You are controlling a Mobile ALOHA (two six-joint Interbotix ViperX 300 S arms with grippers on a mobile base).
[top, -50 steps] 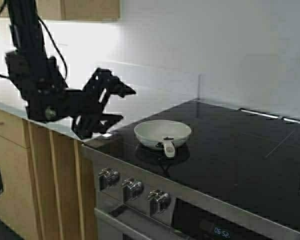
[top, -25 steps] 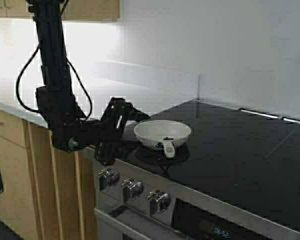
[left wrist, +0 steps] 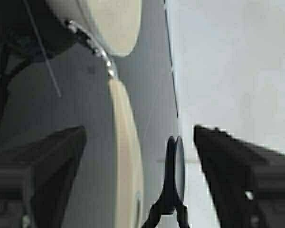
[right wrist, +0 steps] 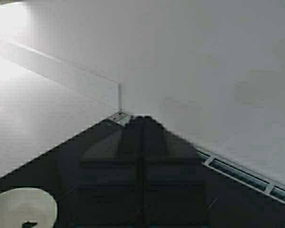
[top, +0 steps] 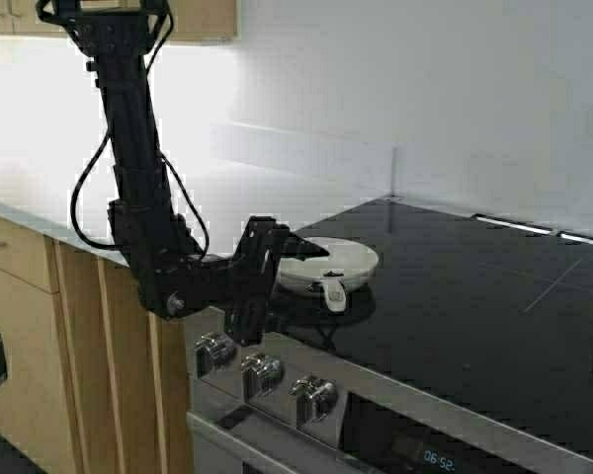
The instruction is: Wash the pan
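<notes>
High view: left gripper (top: 298, 259), fingers spread, hiding part of the pan (top: 338, 260); right wrist view: fingers (right wrist: 142, 156) pressed together.

A cream-white pan (top: 334, 259) with a white-and-grey handle (top: 333, 292) sits on a glossy black cooktop (top: 474, 296), beside a black left gripper (top: 295, 259), pale wood cabinets (top: 40, 326), a white wall (top: 425, 89) and silver knobs (top: 262, 370)

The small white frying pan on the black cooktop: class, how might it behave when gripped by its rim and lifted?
The small white round frying pan looks rigid and probably light. Its long handle may tilt it that way. On the glossy black cooktop it could slide if nudged.
</notes>
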